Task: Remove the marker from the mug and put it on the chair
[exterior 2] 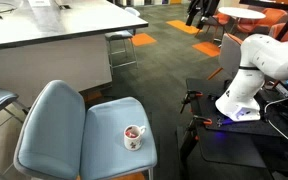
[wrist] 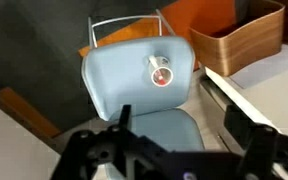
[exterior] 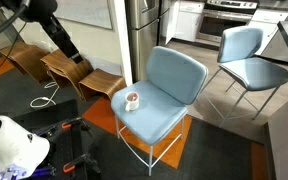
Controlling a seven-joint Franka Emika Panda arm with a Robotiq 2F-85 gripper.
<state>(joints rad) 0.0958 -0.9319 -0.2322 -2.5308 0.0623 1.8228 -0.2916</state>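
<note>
The light-blue chair (exterior: 174, 75) on white wire legs shows in both exterior views (exterior 2: 49, 125) and in the wrist view (wrist: 124, 75). The small white mug (exterior: 132, 100) stands upright on its seat (exterior 2: 133, 135). Something red-pink inside the mug (wrist: 161, 77) looks like the marker; its shape is too small to make out. My gripper (wrist: 179, 115) is open and empty, well away from the mug, with the chair between its fingers in the picture. Its dark arm (exterior: 59, 35) is at the top left.
A second light-blue chair with white wire legs (exterior: 249, 60) stands behind. Curved plywood stools (exterior: 69, 70) sit on the floor beside the chair and show in the wrist view (wrist: 244, 40). A white table (exterior 2: 54, 35) is behind the chair. The robot's white base (exterior 2: 249, 75) is nearby.
</note>
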